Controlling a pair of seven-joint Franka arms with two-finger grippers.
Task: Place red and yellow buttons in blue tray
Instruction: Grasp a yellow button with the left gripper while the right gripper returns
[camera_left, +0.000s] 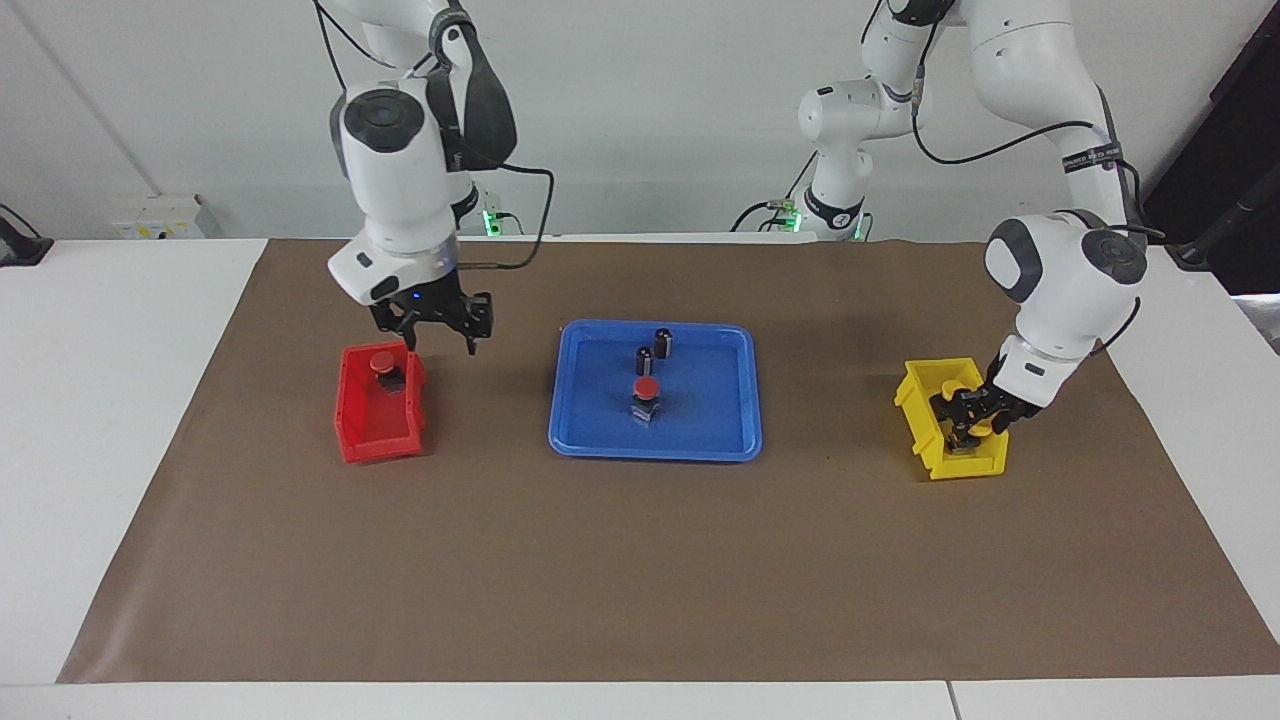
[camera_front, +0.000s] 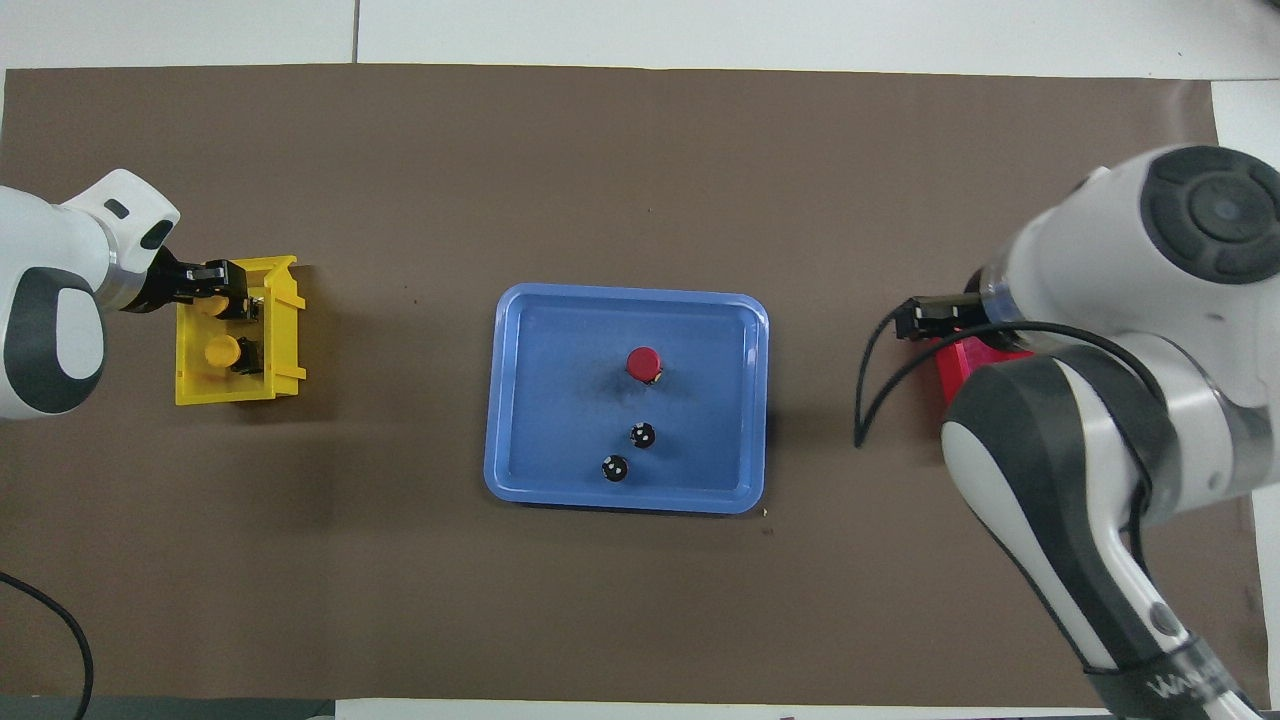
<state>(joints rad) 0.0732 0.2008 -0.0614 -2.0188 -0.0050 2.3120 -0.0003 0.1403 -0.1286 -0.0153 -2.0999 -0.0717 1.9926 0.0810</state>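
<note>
The blue tray (camera_left: 573, 436) (camera_front: 510, 400) lies mid-table. One red button (camera_left: 646, 392) (camera_front: 642, 362) stands in it. A second red button (camera_left: 383, 366) sits in the small red bin (camera_left: 352, 428). My right gripper (camera_left: 440, 338) is open and empty, up over that bin's edge on the tray's side. In the overhead view the right arm hides it. Two yellow buttons (camera_front: 218, 351) (camera_front: 207, 303) sit in the small yellow bin (camera_left: 921, 425) (camera_front: 283, 340). My left gripper (camera_left: 964, 418) (camera_front: 226, 288) is down in that bin, open at the yellow button farther from the robots.
Two small black cylinders (camera_left: 662, 342) (camera_front: 642, 434) (camera_front: 613, 468) stand in the tray, nearer to the robots than the red button. A brown mat (camera_left: 640, 560) covers the table. The red bin (camera_front: 965, 365) is mostly hidden under the right arm in the overhead view.
</note>
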